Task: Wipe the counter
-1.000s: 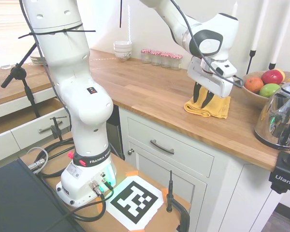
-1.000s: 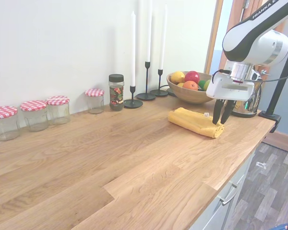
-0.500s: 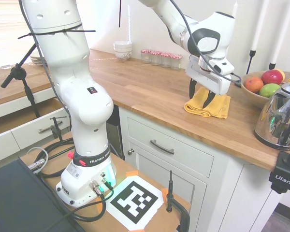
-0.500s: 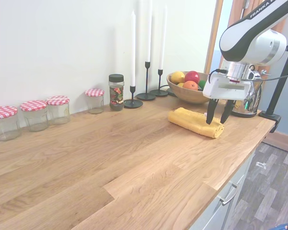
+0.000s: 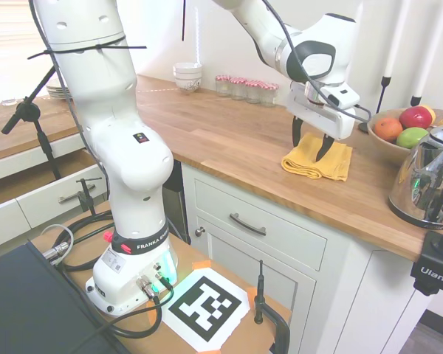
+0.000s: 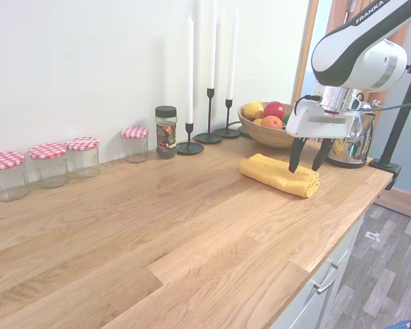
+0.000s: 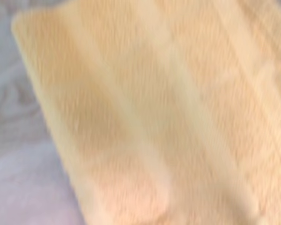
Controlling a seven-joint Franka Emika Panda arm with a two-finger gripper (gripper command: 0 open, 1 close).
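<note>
Counter (image 6: 157, 233) runs long under the wall, folded yellow cloth (image 6: 277, 174) lying near its front edge by the fruit bowl (image 6: 268, 134) — claw (image 6: 305, 162) poised just over it, fingers apart, empty — best lowered straight to straddle the fold before pinching.

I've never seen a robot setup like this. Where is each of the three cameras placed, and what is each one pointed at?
First exterior view: sits high above the arm's base, looking down along the long brown wooden counter; shows most of the white arm and the open claw above the folded yellow cloth.
Second exterior view: sits over the counter's far end, facing back; shows only the arm's last part and the claw.
Wrist view: looks straight down, blurred; none of the arm shows.
All three share the yellow cloth.
</note>
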